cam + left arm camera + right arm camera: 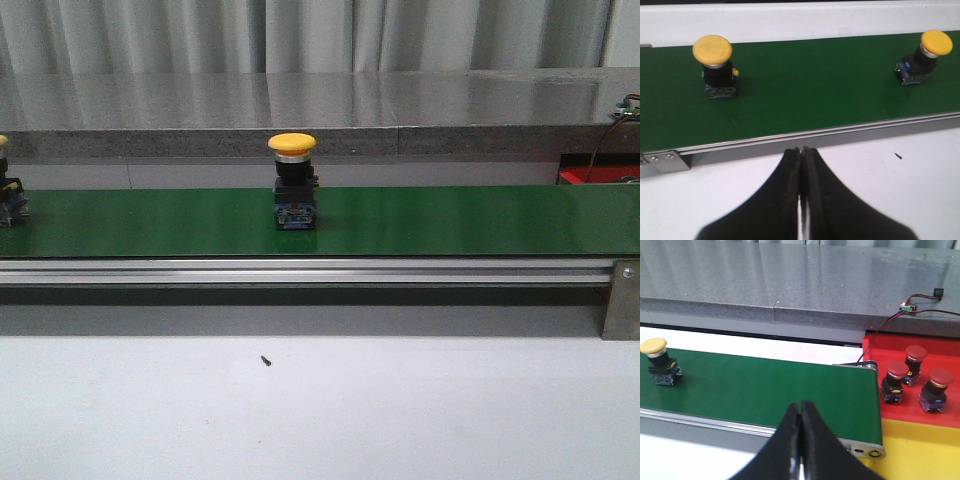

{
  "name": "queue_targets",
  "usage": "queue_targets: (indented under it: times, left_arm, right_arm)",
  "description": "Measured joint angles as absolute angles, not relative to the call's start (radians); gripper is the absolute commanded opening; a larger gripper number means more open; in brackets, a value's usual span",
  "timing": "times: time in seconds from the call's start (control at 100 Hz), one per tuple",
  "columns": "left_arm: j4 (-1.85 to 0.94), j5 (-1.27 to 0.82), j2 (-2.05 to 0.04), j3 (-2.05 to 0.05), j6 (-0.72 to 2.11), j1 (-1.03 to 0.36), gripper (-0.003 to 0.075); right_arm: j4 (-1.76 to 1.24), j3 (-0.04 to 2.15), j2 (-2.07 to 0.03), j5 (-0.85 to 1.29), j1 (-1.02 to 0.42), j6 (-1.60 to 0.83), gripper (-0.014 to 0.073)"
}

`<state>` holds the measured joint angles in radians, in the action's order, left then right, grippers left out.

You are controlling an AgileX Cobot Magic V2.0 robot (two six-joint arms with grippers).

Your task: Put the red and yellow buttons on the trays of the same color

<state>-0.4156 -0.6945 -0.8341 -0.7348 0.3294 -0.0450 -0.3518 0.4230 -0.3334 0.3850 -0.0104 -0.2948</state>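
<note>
A yellow button (292, 180) stands mid-way along the green belt (450, 220); it also shows in the left wrist view (925, 56) and the right wrist view (659, 362). A second yellow button (8, 195) sits at the belt's far left, also in the left wrist view (714, 62). Three red buttons (912, 377) stand on the red tray (940, 347), with the yellow tray (920, 445) in front of it, past the belt's right end. My left gripper (801, 150) and right gripper (801, 405) are both shut and empty, on the near side of the belt.
The belt's aluminium rail (300, 270) runs along its front, with white tabletop (320, 410) before it. A grey stone ledge (320, 110) rises behind the belt. A small wired board (910, 305) lies on the ledge above the red tray.
</note>
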Motion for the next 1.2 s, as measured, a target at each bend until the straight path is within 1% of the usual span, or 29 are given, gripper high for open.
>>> queue_targets:
  times: [0.15, 0.37, 0.71, 0.77, 0.84, 0.91, 0.95, 0.96, 0.98, 1.03, 1.12, 1.16, 1.2]
  left_arm:
    - [-0.418, -0.702, -0.714, -0.679, 0.329, -0.045, -0.0020]
    - [-0.419, -0.715, -0.579, -0.626, 0.329, -0.045, -0.0020]
    - [-0.419, -0.719, -0.558, -0.622, 0.329, -0.045, -0.0020]
    - [-0.419, -0.719, -0.558, -0.622, 0.329, -0.045, -0.0020]
    - [-0.419, -0.721, -0.558, -0.622, 0.329, -0.045, -0.0020]
    - [-0.419, -0.721, -0.558, -0.622, 0.329, -0.045, -0.0020]
    - [-0.419, -0.721, -0.558, -0.622, 0.329, -0.045, -0.0020]
    - [-0.419, -0.721, -0.558, -0.622, 0.329, -0.045, -0.0020]
    - [-0.419, -0.721, -0.558, -0.622, 0.329, -0.045, -0.0020]
    - [-0.419, -0.721, -0.558, -0.622, 0.329, -0.045, -0.0020]
    - [-0.419, -0.721, -0.558, -0.622, 0.329, -0.045, -0.0020]
    - [-0.419, -0.721, -0.558, -0.622, 0.329, -0.045, -0.0020]
    - [-0.419, -0.721, -0.558, -0.622, 0.329, -0.045, -0.0020]
  right_arm:
    - [-0.352, 0.431, -0.361, 0.413, -0.010, -0.295, -0.0068]
    - [-0.352, 0.534, -0.508, 0.488, -0.010, -0.295, -0.0068]
    - [-0.352, 0.802, -0.828, 0.650, -0.010, -0.295, -0.0067]
    - [-0.352, 0.843, -0.882, 0.673, -0.010, -0.295, -0.0056]
    - [-0.354, 0.897, -0.948, 0.706, -0.010, -0.295, 0.0006]
    - [-0.358, 0.949, -1.015, 0.739, -0.010, -0.295, 0.0131]
    - [-0.362, 0.979, -1.055, 0.756, -0.010, -0.295, 0.0229]
    - [-0.365, 0.989, -1.061, 0.762, -0.010, -0.295, 0.0265]
    - [-0.369, 0.998, -1.081, 0.768, -0.010, -0.295, 0.0300]
    - [-0.378, 1.035, -1.127, 0.786, -0.010, -0.295, 0.0443]
    - [-0.397, 1.085, -1.206, 0.812, -0.010, -0.295, 0.0629]
    - [-0.400, 1.110, -1.241, 0.828, -0.010, -0.295, 0.0670]
    - [-0.405, 1.134, -1.268, 0.845, -0.012, -0.295, 0.0652]
